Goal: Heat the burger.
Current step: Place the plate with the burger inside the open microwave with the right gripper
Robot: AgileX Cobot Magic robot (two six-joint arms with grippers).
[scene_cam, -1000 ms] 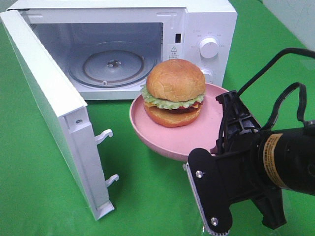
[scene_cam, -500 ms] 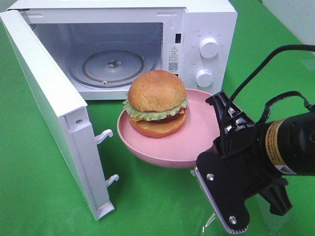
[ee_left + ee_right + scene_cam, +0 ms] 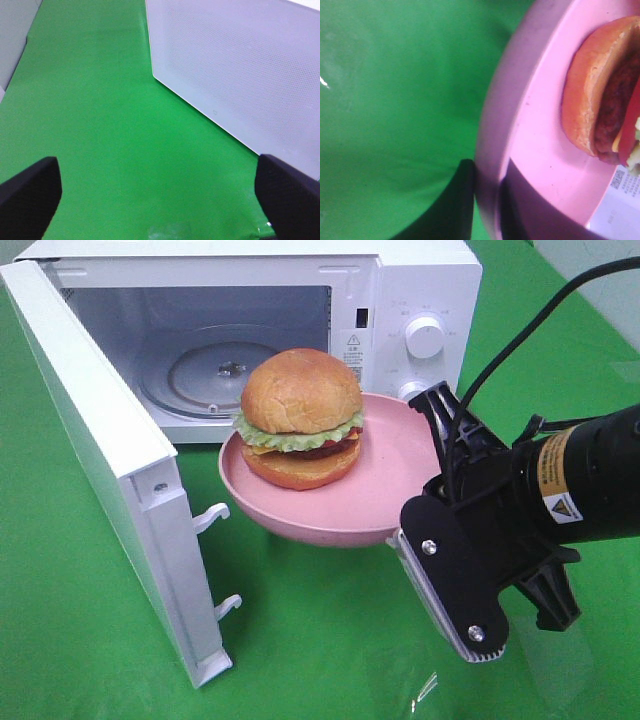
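1. Right hand (image 3: 486,200) first: its two dark fingers (image 3: 462,205) are pinched together on the rim of the pink plate (image 3: 395,475), one finger outside the rim and one inside. That's a firm clamp on the edge nearest the arm.
2. The burger (image 3: 300,418) sits upright on that plate, on the side away from the clamped edge. Glossy bun on top, frilly lettuce and red and yellow layers showing beneath it.
3. The plate hangs clear of the green desk (image 3: 300,640), with a shadow under it. It is right in front of the microwave (image 3: 420,280) and, from the high camera, its far edge overlaps the bottom lip of the opening.
4. The burger is not inside: the glass turntable (image 3: 225,375) lies bare behind it in the cavity.
5. The microwave door (image 3: 100,440) stands swung wide open on the left, latch hooks facing out.
6. Two white knobs (image 3: 425,337) sit on the panel, just behind the plate's far right edge.
7. Over to the left hand (image 3: 159,200): fingers (image 3: 30,195) spread wide apart, nothing between them, only green desk below.
8. A white panel (image 3: 240,65) with a fine dotted pattern lies ahead of that hand. The high camera does not show the left hand at all.
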